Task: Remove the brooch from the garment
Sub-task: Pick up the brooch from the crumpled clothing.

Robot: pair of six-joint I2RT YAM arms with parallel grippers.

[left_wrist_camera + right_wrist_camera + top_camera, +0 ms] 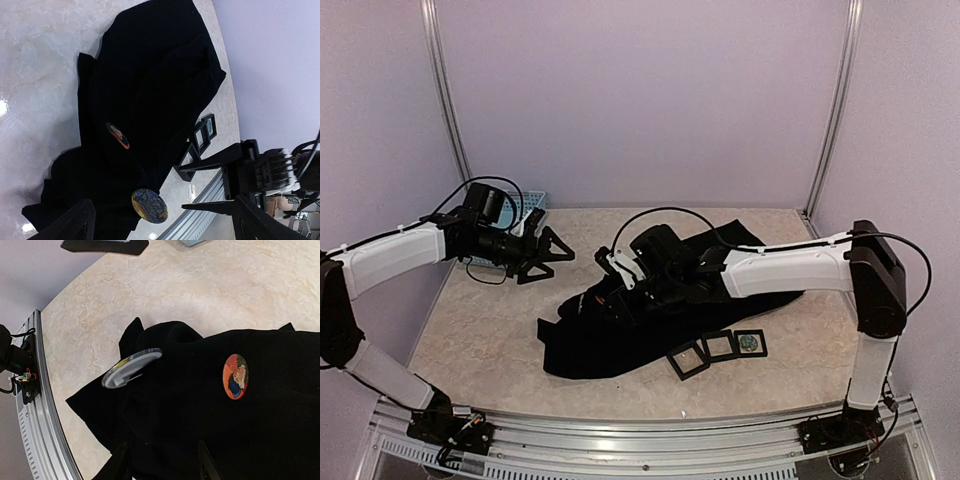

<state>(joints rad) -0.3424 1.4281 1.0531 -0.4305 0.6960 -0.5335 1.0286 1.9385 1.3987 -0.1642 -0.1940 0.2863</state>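
From where I stand the job looks barely begun. Both tools are empty and two badges sit on the garment (610, 345).

Just off the garment's near edge, three small black frames (720, 350) lie on the surface (480, 340). One of them has a disc in it.

At the garment's left end the tipped brooch (132, 367) stands on its rim atop a fold. Its white back and pin fitting face the right tool (161, 462), and its painted face points toward the left arm. It is round, so it has no real long axis, and I cannot tell whether it is pinned. The right tool hovers just above the garment here, jaws spread and gripping nothing.

Farther in on the garment the flat brooch (235, 376) lies face up, flush with the cloth, and is probably fastened. The garment's own length runs from near-left to far-right.

Well beyond the garment's left edge, the left tool (545, 258) gapes wide and empty near the light-blue basket (533, 203).
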